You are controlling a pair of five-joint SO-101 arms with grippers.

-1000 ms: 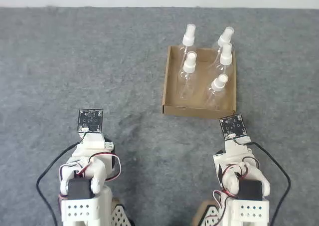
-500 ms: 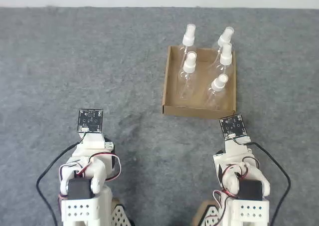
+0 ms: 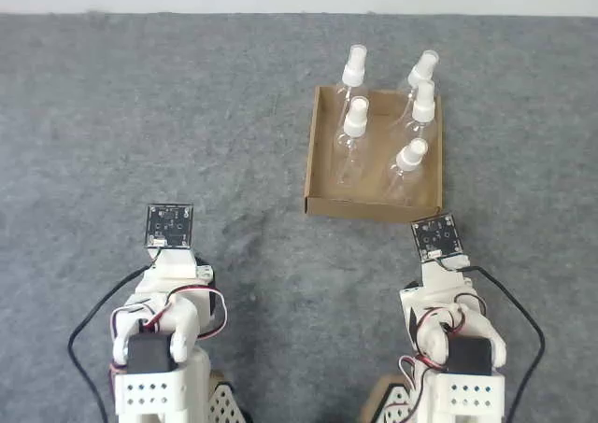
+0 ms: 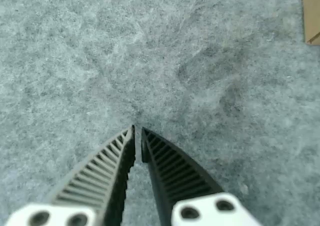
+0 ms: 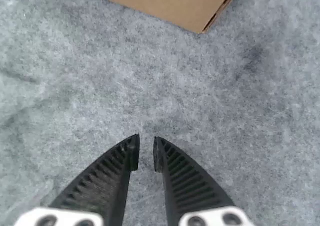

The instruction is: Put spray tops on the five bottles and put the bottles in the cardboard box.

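Observation:
The cardboard box (image 3: 322, 157) lies on the grey felt at the back right. Several clear bottles stand in it, each with a white spray top on, such as the ones at the near right (image 3: 410, 155) and the middle left (image 3: 355, 118). Both arms are folded back at the near edge, the left one well short of the box. My left gripper (image 4: 137, 131) hangs shut over bare felt with nothing in it. Shut and holding nothing too, my right gripper (image 5: 146, 142) hovers just in front of the box's near wall (image 5: 165, 1).
Grey felt (image 3: 149, 115) covers the whole table. One corner of the box (image 4: 313, 16) shows at the rim of the left wrist view. The left arm's camera board (image 3: 169, 226) and the right arm's (image 3: 437, 236) face down.

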